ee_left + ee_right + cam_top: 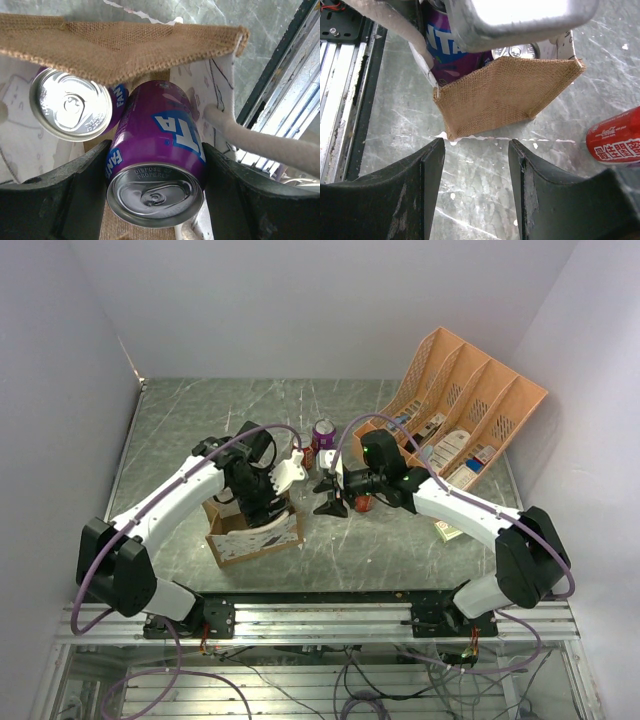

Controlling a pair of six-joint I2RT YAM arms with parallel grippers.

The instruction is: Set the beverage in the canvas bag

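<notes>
The canvas bag (255,537) stands open near the left arm, brown burlap (125,45) with a white patterned side and a cream rope handle (260,142). My left gripper (155,175) is shut on a purple Fanta can (157,150) and holds it inside the bag's mouth (265,502). A second purple can (70,105) lies in the bag beside it. My right gripper (476,150) is open and empty, just right of the bag (505,95) over bare table (330,495).
A purple can (323,433) stands behind the grippers. A red cola can (617,137) stands near it (307,457). The orange file organizer (465,405) fills the back right. A small packet (447,530) lies by the right arm. The rail (340,90) runs along the near edge.
</notes>
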